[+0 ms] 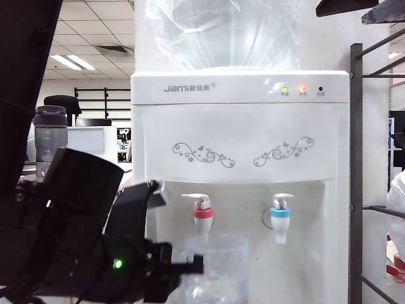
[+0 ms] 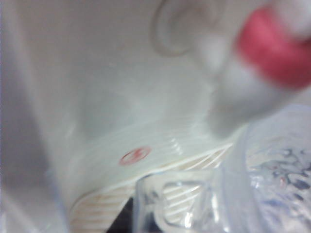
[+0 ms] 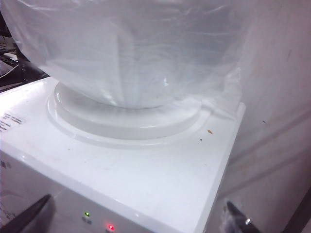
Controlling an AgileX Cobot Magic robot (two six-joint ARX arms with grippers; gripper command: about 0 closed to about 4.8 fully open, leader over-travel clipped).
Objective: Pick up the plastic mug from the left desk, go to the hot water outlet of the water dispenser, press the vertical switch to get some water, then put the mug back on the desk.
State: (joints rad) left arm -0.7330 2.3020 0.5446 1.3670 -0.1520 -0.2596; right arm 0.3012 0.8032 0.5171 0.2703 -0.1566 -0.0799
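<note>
mug: clear dimpled plastic mug (image 1: 212,269) sits under the red-collared white hot tap (image 1: 202,215)
left end effector (image 1: 190,266): clamped on the mug
right end effector (image 3: 136,218): wide, above the white dispenser (image 1: 240,126)
risk: mug off-centre, hot water splashes

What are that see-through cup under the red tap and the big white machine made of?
The mug looks like clear plastic: see-through, dimpled and frosty, tap visible through it. The water dispenser looks like glossy white plastic, showing soft reflections, though painted metal panels can't be excluded.
</note>
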